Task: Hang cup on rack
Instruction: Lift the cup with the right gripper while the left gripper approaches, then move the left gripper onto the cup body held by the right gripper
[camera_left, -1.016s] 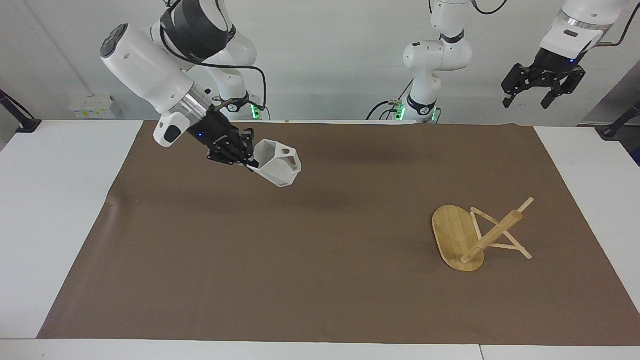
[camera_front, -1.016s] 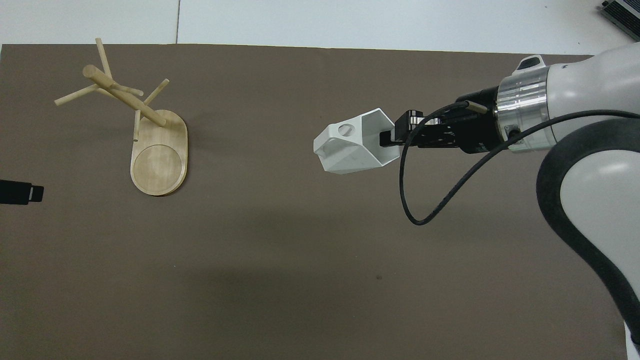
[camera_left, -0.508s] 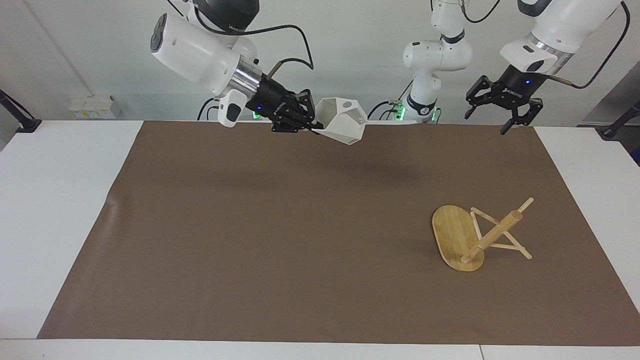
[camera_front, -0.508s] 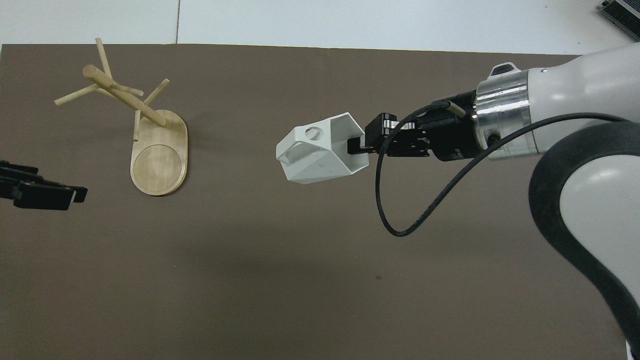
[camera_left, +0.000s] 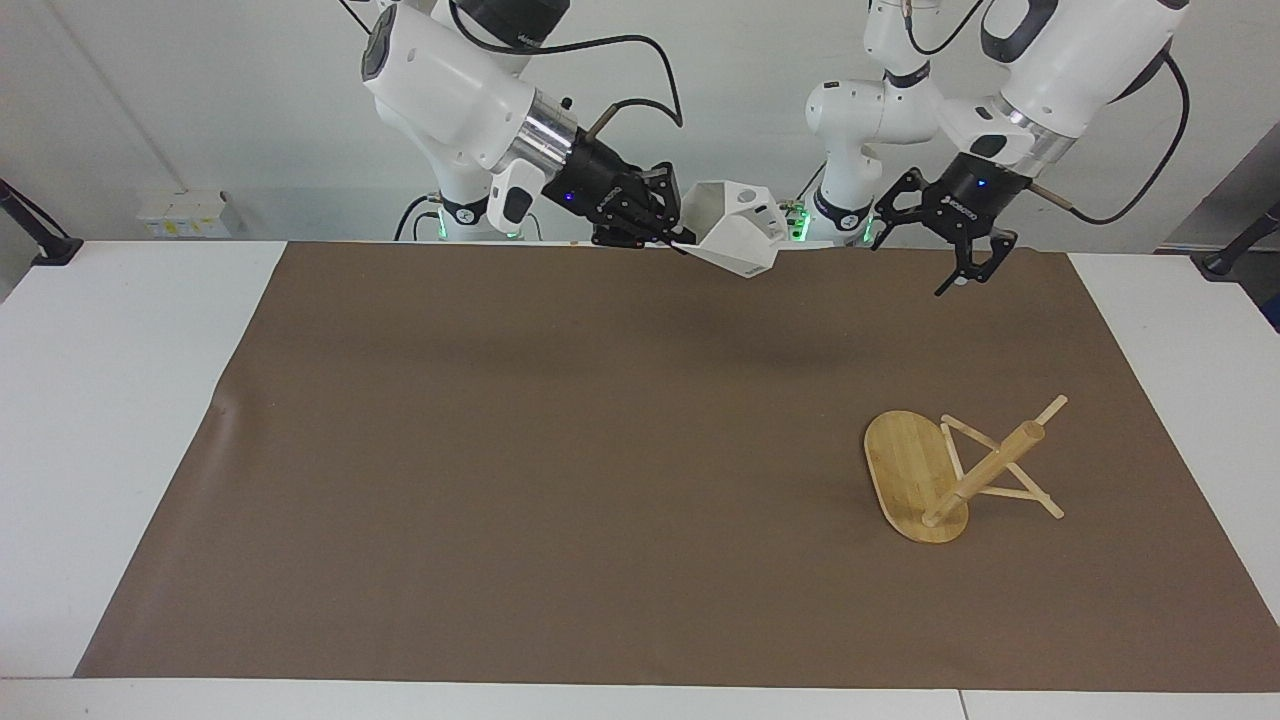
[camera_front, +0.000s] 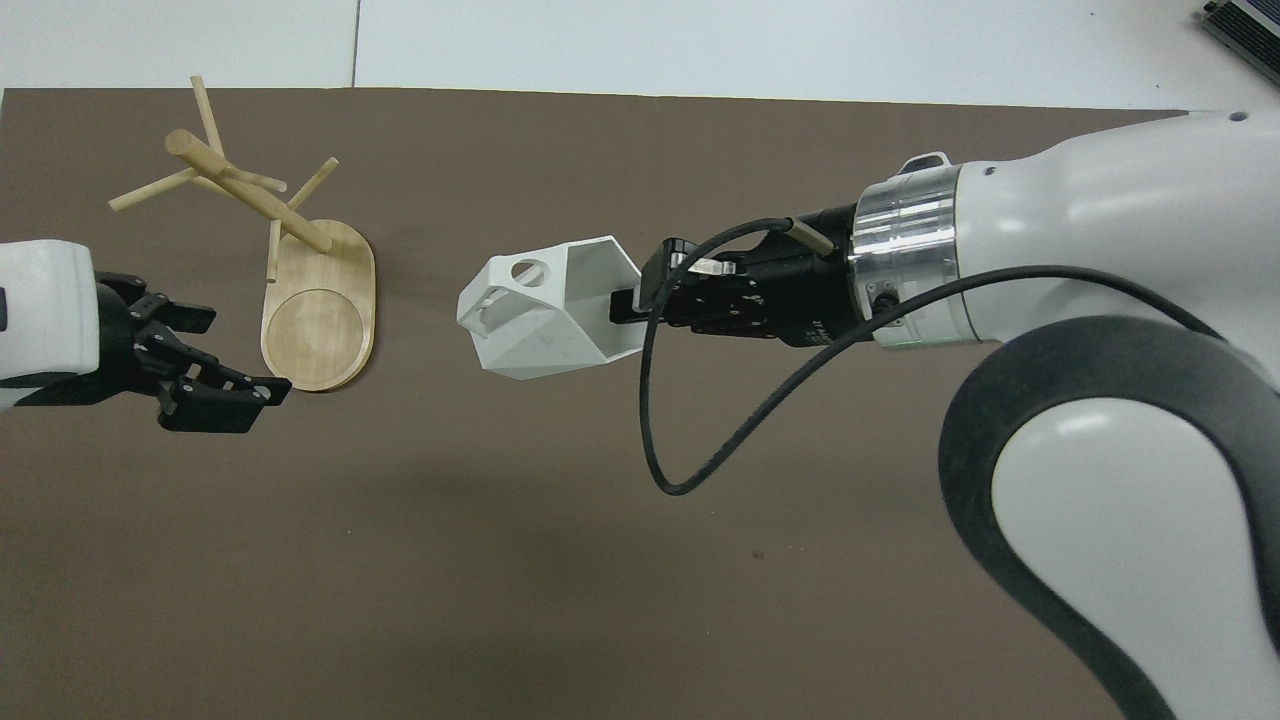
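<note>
Your right gripper (camera_left: 672, 232) is up in the air over the middle of the brown mat (camera_left: 560, 470), and its jaws are pinching the rim wall of the white faceted mug (camera_left: 738, 240), one finger inside the mouth and one outside. The mug lies tipped on its side in that grip, its hexagonal mouth turned back toward the gripper and its base pointing toward the left arm's end of the desk (camera_left: 120, 400). In the overhead view the blocky handle with its round hole sits at the mug's (camera_front: 545, 310) end away from the gripper (camera_front: 635, 300), at about 10 o'clock from the mug's middle.

Your left gripper (camera_left: 945, 250) also hangs in the air, over the mat toward the left arm's end, with its jaws spread wide and nothing between them. In the overhead view that gripper (camera_front: 215, 375) shows at 8 o'clock from the rack's base.

The bamboo mug rack (camera_left: 955, 470) stands on the mat at the left arm's end, well apart from both grippers. Its oval base lies flat, the thick post rises from the end of the base farther from the robots, and the thin pegs cross near the top. In the overhead view the rack (camera_front: 285, 265) lies at 9 o'clock from the held mug. No mug hangs on its pegs.
</note>
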